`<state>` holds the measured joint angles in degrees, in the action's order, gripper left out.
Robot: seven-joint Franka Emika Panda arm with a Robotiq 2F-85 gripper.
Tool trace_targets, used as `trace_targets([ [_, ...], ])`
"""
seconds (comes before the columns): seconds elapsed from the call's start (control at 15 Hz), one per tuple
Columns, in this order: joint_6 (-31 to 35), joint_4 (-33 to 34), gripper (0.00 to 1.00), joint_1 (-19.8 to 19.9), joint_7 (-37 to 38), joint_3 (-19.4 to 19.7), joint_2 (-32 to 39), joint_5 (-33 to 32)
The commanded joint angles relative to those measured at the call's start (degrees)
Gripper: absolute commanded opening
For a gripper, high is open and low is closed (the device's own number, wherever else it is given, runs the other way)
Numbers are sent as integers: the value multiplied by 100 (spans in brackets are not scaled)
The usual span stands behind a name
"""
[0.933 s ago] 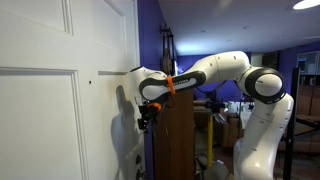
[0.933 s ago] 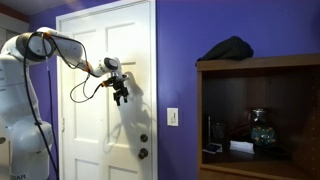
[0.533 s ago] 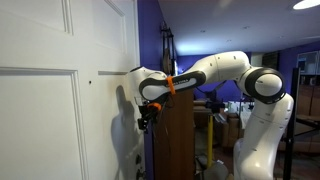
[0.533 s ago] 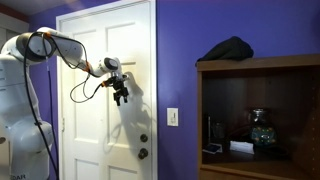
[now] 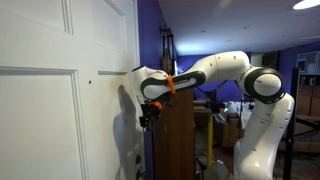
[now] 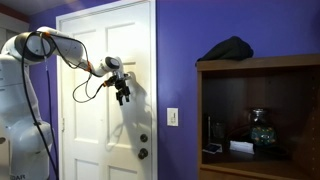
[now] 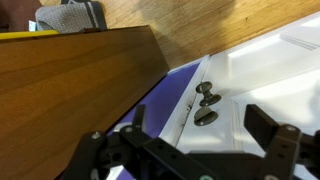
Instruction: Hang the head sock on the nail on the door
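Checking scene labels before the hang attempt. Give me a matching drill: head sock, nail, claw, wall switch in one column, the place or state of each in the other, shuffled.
Things:
1 head sock
2 nail
3 claw
4 wall switch

Place or state:
A on the purple wall
B open and empty, close to the door
C on top of the brown cabinet
D sticking out of the white door face

Pairs: 1-C, 2-D, 3-B, 4-A
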<state>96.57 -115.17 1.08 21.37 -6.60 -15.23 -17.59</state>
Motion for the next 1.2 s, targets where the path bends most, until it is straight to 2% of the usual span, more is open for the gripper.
trace_targets([
  [0.0, -17, 15, 100, -44, 12, 36, 7, -8],
  [0.33, 10, -12, 100, -63, -132, 47, -29, -19],
  [0.8, 10, -97, 100, -93, -2491, 441, -525, -193],
  [1.13, 75, -15, 100, 107, -3274, 831, -853, -734],
])
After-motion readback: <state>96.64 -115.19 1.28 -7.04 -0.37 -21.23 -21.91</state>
